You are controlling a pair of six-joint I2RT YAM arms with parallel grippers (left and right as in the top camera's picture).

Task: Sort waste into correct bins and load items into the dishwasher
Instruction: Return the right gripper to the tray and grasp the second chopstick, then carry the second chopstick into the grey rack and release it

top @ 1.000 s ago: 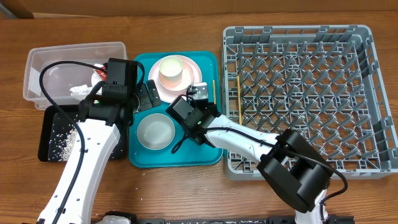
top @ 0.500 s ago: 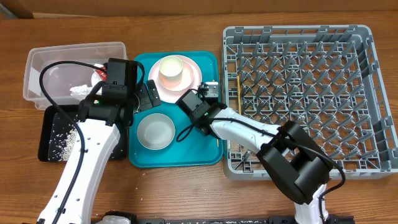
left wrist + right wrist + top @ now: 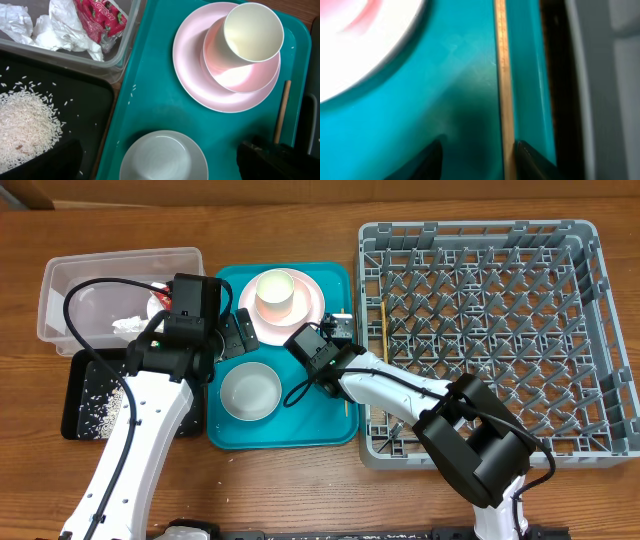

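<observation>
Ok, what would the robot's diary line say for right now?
right gripper: open, straddling chopstick on teal tray | left gripper: open, empty | other chopstick: in dish rack

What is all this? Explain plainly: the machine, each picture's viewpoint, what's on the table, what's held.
Two robot arms work at a wooden table, each ending in a two-finger gripper. One picture looks down from above; the other two come from cameras on the wrists. On the large teal serving tray sit a round pale pink plate carrying a pink bowl with a small white cup in it, a white bowl and a thin wooden chopstick. A second chopstick lies in the grey plastic dish rack. The clear plastic tub holds a crumpled white napkin and red wrapper; the black tray holds rice. Both grippers are open and empty: the left gripper hovers, the right gripper straddles the chopstick.
</observation>
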